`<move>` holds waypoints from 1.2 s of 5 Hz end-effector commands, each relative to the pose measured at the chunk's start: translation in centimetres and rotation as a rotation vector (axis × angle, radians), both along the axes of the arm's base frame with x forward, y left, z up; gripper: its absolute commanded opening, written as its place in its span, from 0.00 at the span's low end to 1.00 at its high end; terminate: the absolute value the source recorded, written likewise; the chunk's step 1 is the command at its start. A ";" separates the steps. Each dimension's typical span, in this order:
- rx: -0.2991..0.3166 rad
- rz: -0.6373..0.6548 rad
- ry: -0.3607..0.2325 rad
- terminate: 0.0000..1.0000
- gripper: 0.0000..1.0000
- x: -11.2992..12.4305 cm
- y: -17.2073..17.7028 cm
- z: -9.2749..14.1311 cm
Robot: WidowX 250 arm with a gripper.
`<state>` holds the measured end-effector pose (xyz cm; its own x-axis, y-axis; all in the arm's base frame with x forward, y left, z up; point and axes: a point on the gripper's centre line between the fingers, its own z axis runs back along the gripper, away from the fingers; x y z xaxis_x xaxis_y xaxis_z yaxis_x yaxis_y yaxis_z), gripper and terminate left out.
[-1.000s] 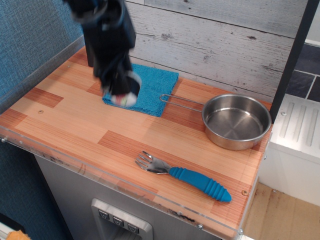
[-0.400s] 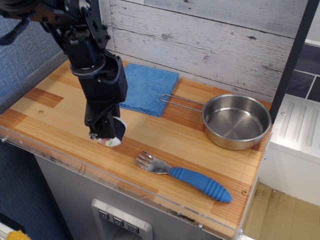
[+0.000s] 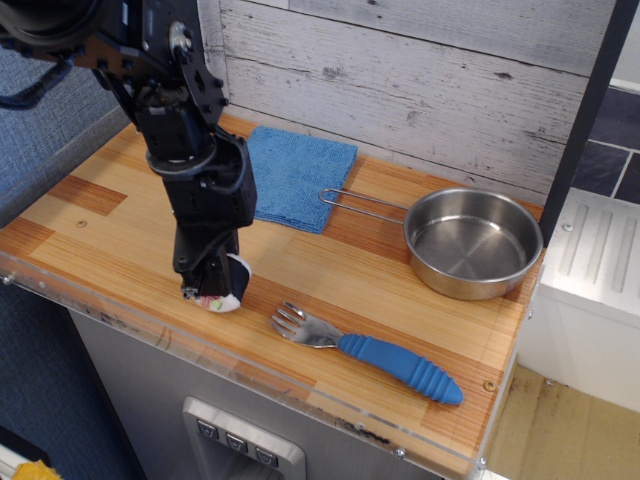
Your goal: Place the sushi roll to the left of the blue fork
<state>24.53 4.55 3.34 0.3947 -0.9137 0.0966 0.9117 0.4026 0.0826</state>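
The sushi roll (image 3: 223,293) is a short black cylinder with a white end showing pink and green. It is held between the fingers of my gripper (image 3: 214,288), down at the wooden tabletop near the front edge; I cannot tell whether it touches the wood. The blue fork (image 3: 372,352) lies to its right, its silver head pointing left and its ribbed blue handle running right. The roll is a short gap to the left of the fork's head. My black arm reaches down from the upper left.
A blue cloth (image 3: 296,176) lies flat at the back by the plank wall. A steel pan (image 3: 472,243) with a long wire handle stands at the right. A clear acrylic strip (image 3: 150,325) runs along the table's front edge, just below the roll.
The gripper carried the sushi roll from above the blue cloth forward and down to the front of the table, left of the fork. In the last step it sank slightly lower.
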 end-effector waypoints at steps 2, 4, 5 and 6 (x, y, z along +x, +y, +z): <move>0.028 0.001 0.000 0.00 1.00 -0.1 1.3 1.7; -0.023 -0.004 -0.076 0.00 1.00 0.5 1.0 4.8; -0.058 0.000 -0.129 0.00 1.00 0.4 0.8 7.6; -0.095 0.004 -0.195 0.00 1.00 0.1 0.8 10.0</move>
<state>24.78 4.27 11.81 0.3753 -0.8923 0.2510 0.8906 0.4222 0.1692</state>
